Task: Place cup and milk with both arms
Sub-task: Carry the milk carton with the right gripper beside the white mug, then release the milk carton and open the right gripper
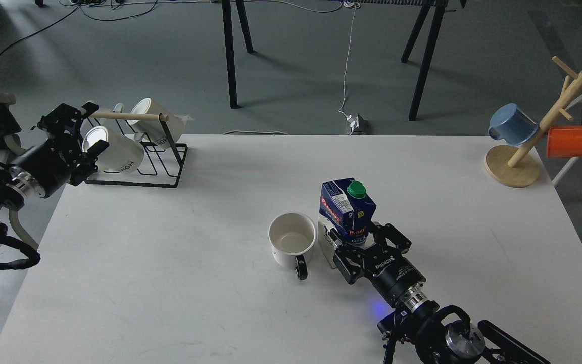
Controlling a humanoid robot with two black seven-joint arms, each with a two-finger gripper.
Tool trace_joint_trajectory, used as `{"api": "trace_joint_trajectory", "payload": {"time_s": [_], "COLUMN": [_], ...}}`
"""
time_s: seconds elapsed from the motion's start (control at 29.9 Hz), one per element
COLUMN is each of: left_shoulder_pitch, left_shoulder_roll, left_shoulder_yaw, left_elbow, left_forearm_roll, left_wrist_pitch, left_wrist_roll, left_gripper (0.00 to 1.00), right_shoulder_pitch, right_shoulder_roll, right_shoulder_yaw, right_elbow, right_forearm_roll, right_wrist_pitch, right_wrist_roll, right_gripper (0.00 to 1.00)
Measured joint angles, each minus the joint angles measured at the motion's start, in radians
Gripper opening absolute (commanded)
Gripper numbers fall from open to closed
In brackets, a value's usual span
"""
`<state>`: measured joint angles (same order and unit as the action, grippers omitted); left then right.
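White tabletop (170,253) is filling most of the view from the robot's head. Near its middle, the cup (292,246) is standing upright, its open mouth showing an empty inside and its black handle pointing toward the robot. Just to the right of the cup, the milk (346,207) is standing upright, its green cap on top; the two are very close, though whether they are touching cannot be told.

From the lower right corner, the right arm is reaching up and to the left, low over the table. The right gripper (351,245) is sitting around the base of the milk, one finger on each side of the carton, not gripping it.

At the left edge, the left arm is coming in with its wrist raised, off the table. The left gripper (86,129) is pointing right, its fingers spread apart, just in front of a cream mug (114,150) lying on a black wire rack (144,167) at the table's far left corner.

At the far right corner, a wooden mug tree (523,151) is carrying a blue cup (513,124) and an orange cup (567,141).
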<state>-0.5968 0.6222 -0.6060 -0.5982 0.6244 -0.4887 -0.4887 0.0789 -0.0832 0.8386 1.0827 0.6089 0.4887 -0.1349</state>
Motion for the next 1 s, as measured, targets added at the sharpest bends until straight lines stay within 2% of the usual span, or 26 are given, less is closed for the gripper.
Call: {"api": "trace_joint_trajectory", "payload": {"time_s": [0.37,0.7,0.9,1.0], "left_shoulder_pitch": [0.000,0.000,0.001,0.002], "left_shoulder_roll": [0.002,0.002,0.002,0.002], "left_shoulder_yaw": [0.000,0.000,0.000,-0.001], "left_elbow": [0.001,0.001,0.001,0.002], "left_forearm_roll": [0.000,0.000,0.000,0.000], "left_wrist_pitch": [0.000,0.000,0.000,0.000], "left_wrist_roll": [0.000,0.000,0.000,0.000], "left_gripper": [0.98,0.98,0.98,0.98], "right_shoulder_pitch": [-0.040,-0.195,-0.326,-0.413], "right_shoulder_roll": [-0.020,-0.091,-0.213,-0.314], "right_shoulder_yaw": [-0.003,0.010,0.073,0.143], "right_elbow": [0.066,0.197,0.341,0.429], "right_forearm_roll": [-0.003,-0.025,-0.036,-0.037], "right_wrist_pitch": [0.000,0.000,0.000,0.000], "right_wrist_roll": [0.000,0.000,0.000,0.000], "right_gripper": [0.99,0.99,0.99,0.99]}}
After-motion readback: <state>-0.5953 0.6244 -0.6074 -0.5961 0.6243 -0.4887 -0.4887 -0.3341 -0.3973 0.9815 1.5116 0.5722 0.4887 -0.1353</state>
